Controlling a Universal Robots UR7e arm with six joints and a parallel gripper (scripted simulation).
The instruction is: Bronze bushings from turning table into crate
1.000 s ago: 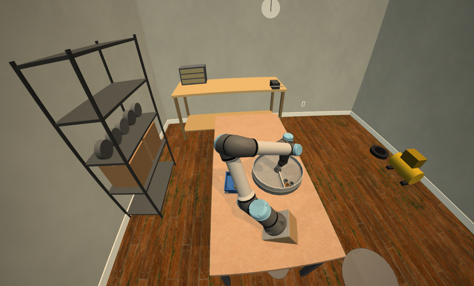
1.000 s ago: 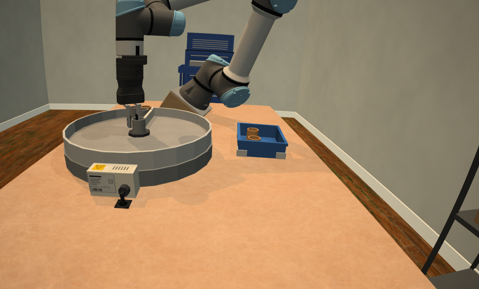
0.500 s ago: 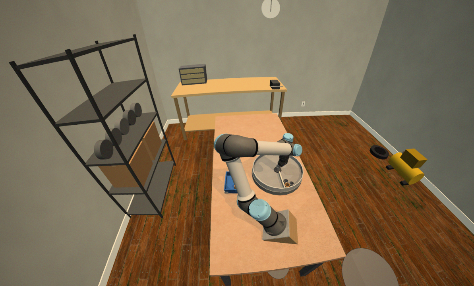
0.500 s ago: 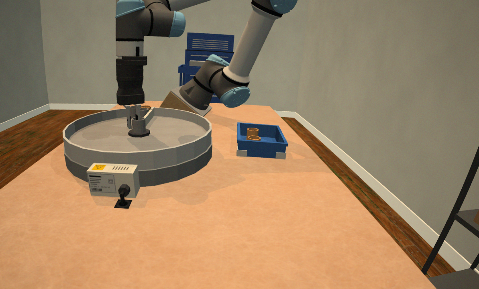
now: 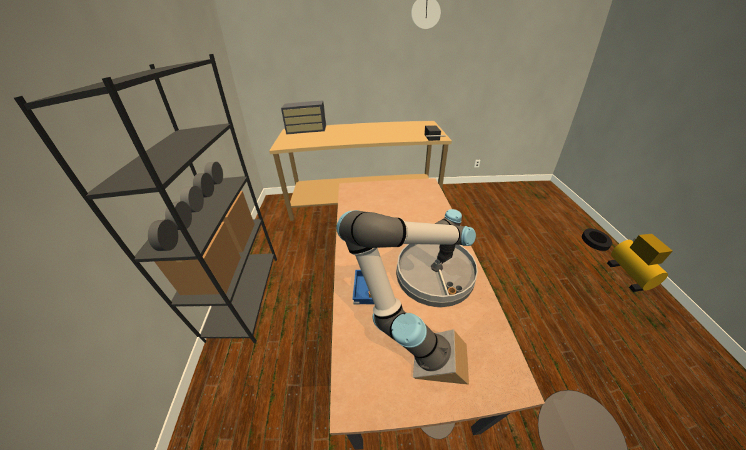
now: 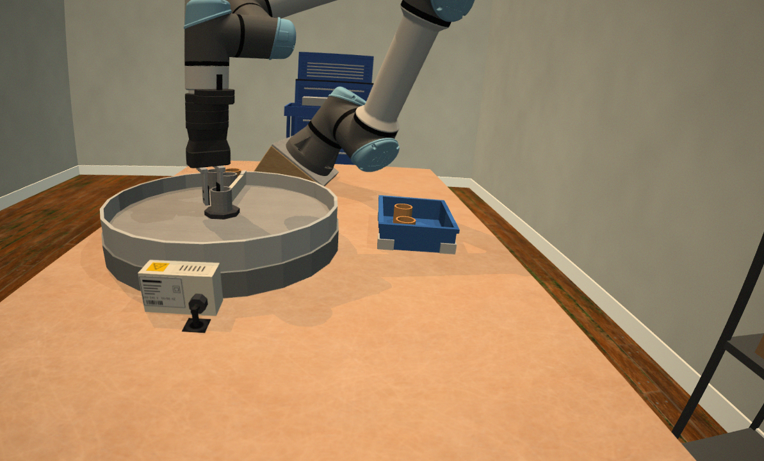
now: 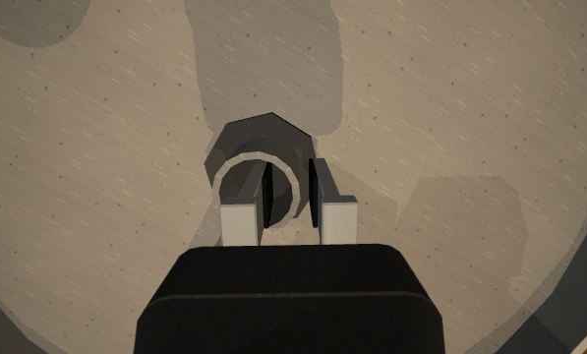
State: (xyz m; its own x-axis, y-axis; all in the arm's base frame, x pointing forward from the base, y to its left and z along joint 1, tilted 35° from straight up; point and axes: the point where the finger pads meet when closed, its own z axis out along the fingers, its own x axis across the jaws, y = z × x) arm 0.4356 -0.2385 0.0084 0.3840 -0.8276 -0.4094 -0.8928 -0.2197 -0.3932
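My gripper (image 6: 212,183) (image 7: 290,179) is partly open and empty, low over the middle of the turning table (image 5: 439,300) (image 6: 252,243) (image 7: 126,98). Its fingers stand close beside a grey hollow hub (image 6: 221,200) (image 7: 259,133) on a dark base; whether they touch is not clear. Near the rim on the arm-base side, a bronze bushing (image 5: 452,290) (image 6: 233,170) stands close to two steel bushings (image 5: 449,284) (image 5: 458,288). The blue crate (image 5: 355,290) (image 6: 419,239) holds two bronze bushings (image 6: 403,212) (image 6: 406,220), partly hidden by its front wall.
A low pale divider bar (image 5: 443,282) (image 6: 237,180) runs from the hub toward the rim, beside the bushings. A white labelled box (image 6: 161,295) and a small black post (image 6: 198,303) stand at the turning table's outer side. My arm passes above the crate.
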